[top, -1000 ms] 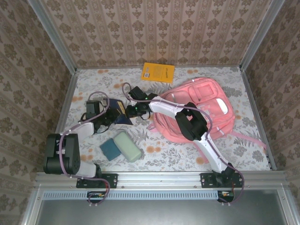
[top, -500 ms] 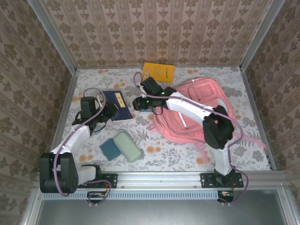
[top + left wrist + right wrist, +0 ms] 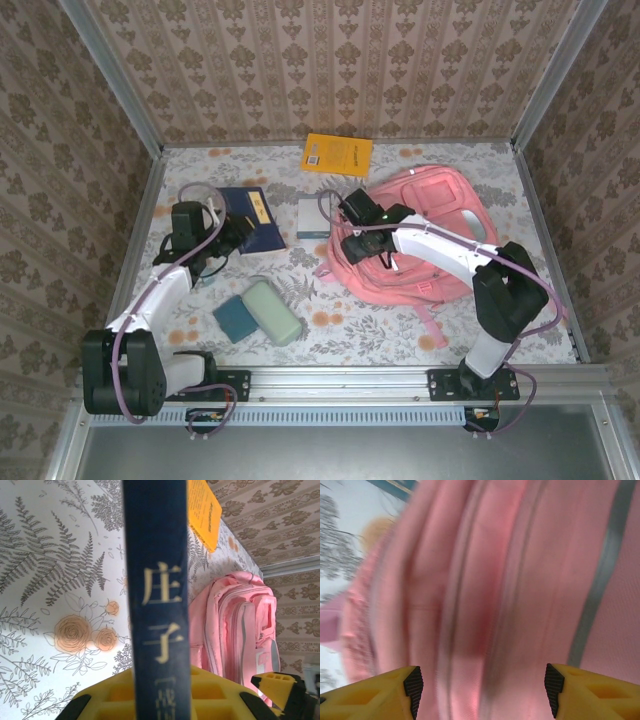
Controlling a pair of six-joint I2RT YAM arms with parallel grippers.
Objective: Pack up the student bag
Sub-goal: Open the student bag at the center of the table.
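Observation:
The pink student bag (image 3: 440,235) lies flat at the right of the table. It also appears in the left wrist view (image 3: 235,620), and as blurred pink fabric in the right wrist view (image 3: 520,580). A dark blue book (image 3: 252,220) with gold characters on its spine (image 3: 157,605) is held up off the table at the back left. My left gripper (image 3: 228,236) (image 3: 160,692) is shut on its near edge. My right gripper (image 3: 352,247) (image 3: 482,690) hovers open just above the bag's left side, with nothing between its fingers.
A yellow book (image 3: 338,155) (image 3: 202,510) lies by the back wall. A small pale box (image 3: 313,214) sits between the blue book and the bag. A pale green case (image 3: 274,310) and a teal pad (image 3: 234,318) lie at the front left. A pink strap (image 3: 530,295) trails right.
The right arm swung away from the blue book and now sits over the bag's left side. The left gripper lifted the blue book. The pale box came into view.

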